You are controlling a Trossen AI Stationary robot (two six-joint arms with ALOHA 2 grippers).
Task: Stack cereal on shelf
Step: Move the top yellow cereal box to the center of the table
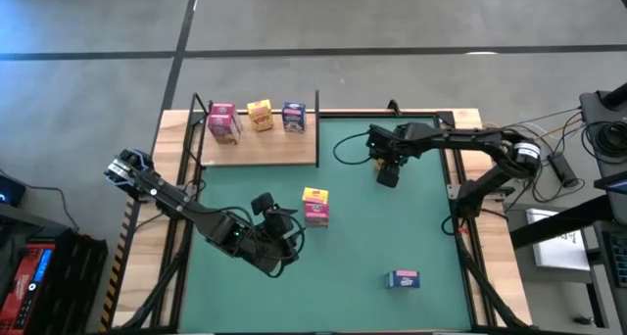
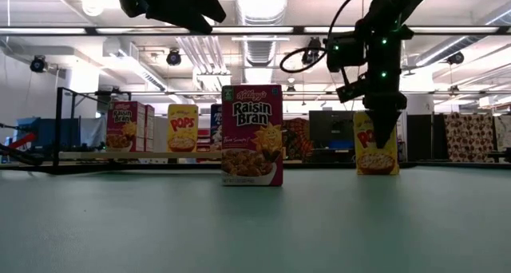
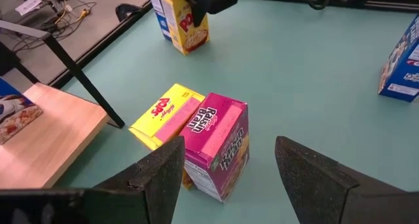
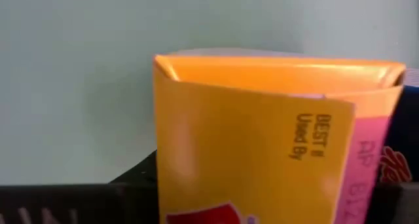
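The right gripper [image 1: 387, 176] stands over the far part of the green worktop [image 1: 392, 227], pointing straight down onto a yellow cereal box [image 2: 375, 155] that stands upright on the mat. In the right wrist view the box top [image 4: 275, 86] sits directly beneath the gripper, between its fingers; whether they already press its sides I cannot tell.

The left gripper [image 1: 284, 245] hovers above the mat with its fingers [image 3: 157, 178] apart, holding nothing. Just ahead of it stand a pink box [image 3: 219, 145] and a yellow box [image 3: 163, 112], touching side by side. A blue box [image 1: 403, 279] lies well off to its right.

The shelf [image 1: 260, 144] lies beyond the left gripper, carrying four upright boxes: two pink ones one behind the other, then a yellow [image 1: 260, 115] and a blue [image 1: 293, 117].
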